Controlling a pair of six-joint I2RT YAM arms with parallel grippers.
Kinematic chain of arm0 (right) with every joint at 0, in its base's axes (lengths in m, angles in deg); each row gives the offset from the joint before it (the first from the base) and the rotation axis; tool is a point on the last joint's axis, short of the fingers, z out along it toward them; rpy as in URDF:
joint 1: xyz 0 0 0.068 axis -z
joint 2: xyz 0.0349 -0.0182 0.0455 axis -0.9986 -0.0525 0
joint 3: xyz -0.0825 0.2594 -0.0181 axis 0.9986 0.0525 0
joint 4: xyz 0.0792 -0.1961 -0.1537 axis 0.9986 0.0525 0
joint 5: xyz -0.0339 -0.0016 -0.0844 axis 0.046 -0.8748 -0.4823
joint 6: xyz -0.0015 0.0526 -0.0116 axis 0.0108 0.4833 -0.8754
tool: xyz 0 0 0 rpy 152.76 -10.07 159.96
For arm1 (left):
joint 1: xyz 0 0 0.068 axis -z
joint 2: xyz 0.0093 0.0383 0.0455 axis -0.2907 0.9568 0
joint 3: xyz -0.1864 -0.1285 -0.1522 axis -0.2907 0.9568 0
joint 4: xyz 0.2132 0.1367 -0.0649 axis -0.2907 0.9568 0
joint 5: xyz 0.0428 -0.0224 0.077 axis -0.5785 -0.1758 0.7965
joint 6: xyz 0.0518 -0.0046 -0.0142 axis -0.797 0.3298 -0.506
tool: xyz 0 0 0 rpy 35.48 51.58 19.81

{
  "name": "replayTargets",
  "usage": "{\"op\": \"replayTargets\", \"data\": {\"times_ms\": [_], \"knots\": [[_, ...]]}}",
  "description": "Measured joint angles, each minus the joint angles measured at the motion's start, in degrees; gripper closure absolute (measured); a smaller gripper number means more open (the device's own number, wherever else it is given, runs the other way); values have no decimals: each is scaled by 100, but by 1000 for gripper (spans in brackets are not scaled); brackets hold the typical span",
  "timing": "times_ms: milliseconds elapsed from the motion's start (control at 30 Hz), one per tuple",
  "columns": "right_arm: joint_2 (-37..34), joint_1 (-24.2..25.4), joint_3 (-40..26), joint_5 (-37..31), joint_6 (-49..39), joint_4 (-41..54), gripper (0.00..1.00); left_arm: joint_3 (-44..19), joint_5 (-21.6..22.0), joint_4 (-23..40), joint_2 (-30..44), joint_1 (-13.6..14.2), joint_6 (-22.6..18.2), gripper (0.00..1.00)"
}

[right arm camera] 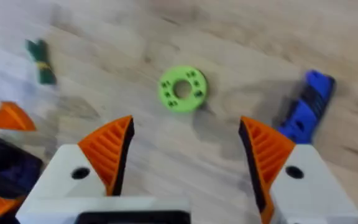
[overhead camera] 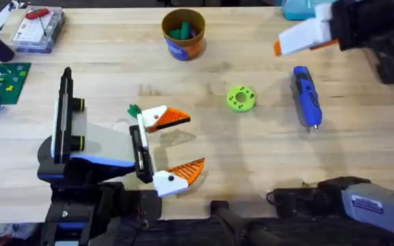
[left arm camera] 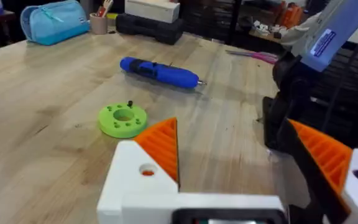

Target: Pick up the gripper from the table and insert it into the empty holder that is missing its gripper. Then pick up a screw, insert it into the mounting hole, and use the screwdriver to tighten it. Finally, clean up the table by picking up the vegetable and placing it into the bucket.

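Here one lime-green ring (overhead camera: 241, 98) lies mid-surface (overhead camera: 252, 157), one blue screwdriver (overhead camera: 306, 96) beside it, one bucket (overhead camera: 183, 34) at top centre. The gripper (overhead camera: 164, 118) sits on the holder (overhead camera: 139, 147) beside a matching finger (overhead camera: 178, 175). The right claw (right arm camera: 185, 149), blurred at upper right overhead, hovers with fingers apart. The left claw (left arm camera: 247, 162) is spread too.
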Motion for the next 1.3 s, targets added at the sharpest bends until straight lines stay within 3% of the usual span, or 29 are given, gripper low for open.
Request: {"op": "replayTargets", "data": {"times_ms": [267,633,1000,1300], "knots": [[-62,-267,-9,-848,-57,448,4,0,2,0,1,0,0,10],[-359,-859,83,-964,132,524,4,0,2,0,1,0,0,10],[-384,-903,1228,-965,479,-314,4,0,1,0,1,0,0,10],[-994,-912,1458,-909,640,-471,4,0,0,0,1,0,0,10]]}}
